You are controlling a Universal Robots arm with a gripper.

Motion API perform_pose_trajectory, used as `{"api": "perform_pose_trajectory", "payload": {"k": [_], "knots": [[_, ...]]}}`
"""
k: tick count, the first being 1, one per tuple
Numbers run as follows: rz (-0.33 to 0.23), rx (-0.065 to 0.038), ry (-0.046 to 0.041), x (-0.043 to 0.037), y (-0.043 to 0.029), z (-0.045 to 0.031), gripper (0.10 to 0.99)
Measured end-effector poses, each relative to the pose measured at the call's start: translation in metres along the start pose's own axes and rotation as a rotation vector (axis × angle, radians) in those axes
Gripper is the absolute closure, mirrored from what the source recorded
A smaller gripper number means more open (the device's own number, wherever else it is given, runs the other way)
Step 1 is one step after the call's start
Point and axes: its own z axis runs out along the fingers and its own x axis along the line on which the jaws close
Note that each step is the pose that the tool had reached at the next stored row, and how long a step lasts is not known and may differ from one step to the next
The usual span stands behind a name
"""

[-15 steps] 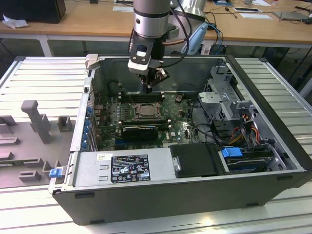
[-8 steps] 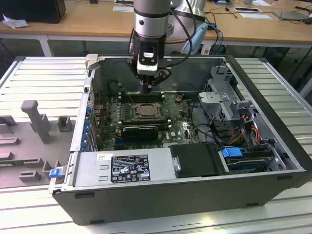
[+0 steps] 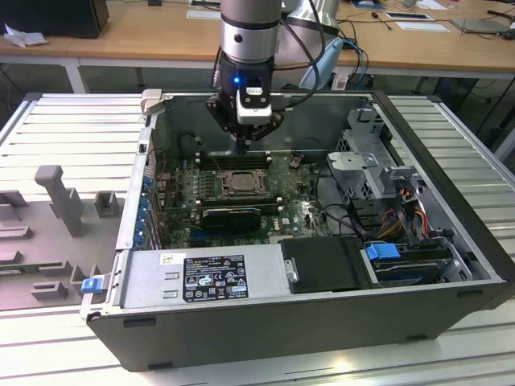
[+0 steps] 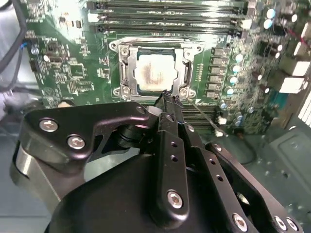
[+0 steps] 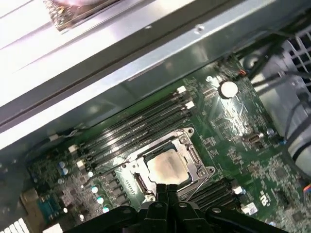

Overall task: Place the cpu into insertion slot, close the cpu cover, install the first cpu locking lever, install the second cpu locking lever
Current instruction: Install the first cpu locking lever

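Hand [image 4: 167,98], fingers pressed together and gripping nothing visible, is hovering at the lower edge of the slot [image 4: 121,91], mid-frame in the second wrist view. Cpu [image 4: 151,73] is lying seated there, cover [image 4: 127,68] seemingly down over it. Lever locking appears to be in hand, calling for fine, exact pressing

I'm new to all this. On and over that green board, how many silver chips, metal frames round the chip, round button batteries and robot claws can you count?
cpu: 1
cpu cover: 1
round button battery: 1
gripper: 1
Total: 4
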Motion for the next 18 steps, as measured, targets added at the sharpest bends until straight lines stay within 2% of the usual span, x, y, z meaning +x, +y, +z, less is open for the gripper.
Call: {"api": "perform_pose_trajectory", "payload": {"k": [2,4,8,13,18], "knots": [[-0.042,0.001,0.0010,0.0000,0.0000,0.0001,0.980],[-0.114,0.002,0.0026,0.0000,0.0000,0.0004,0.980],[-0.200,0.004,0.0041,0.0000,0.0000,0.0009,0.980],[-0.387,0.005,0.0029,0.0000,-0.0001,0.0021,0.980],[-0.482,0.006,0.0048,0.0000,-0.0001,0.0030,0.980]]}}
